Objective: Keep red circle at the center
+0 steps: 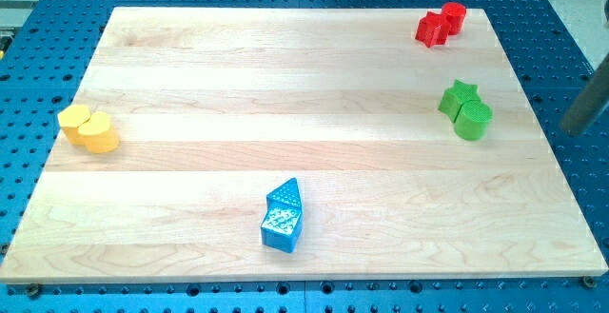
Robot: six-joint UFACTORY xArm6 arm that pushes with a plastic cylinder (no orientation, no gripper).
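The red circle (455,15) sits at the board's top right corner, touching a second red block (431,29) on its lower left. My tip (575,129) is at the view's right edge, off the wooden board (285,94) and over the blue base. It is well to the lower right of the red circle and right of the green blocks, touching no block. Only the rod's lower part shows.
A green star (458,97) and a green circle (473,121) touch each other near the board's right side. Two yellow blocks (88,128) lie together at the left edge. A blue triangle (284,195) and a blue cube (282,226) sit at the bottom middle.
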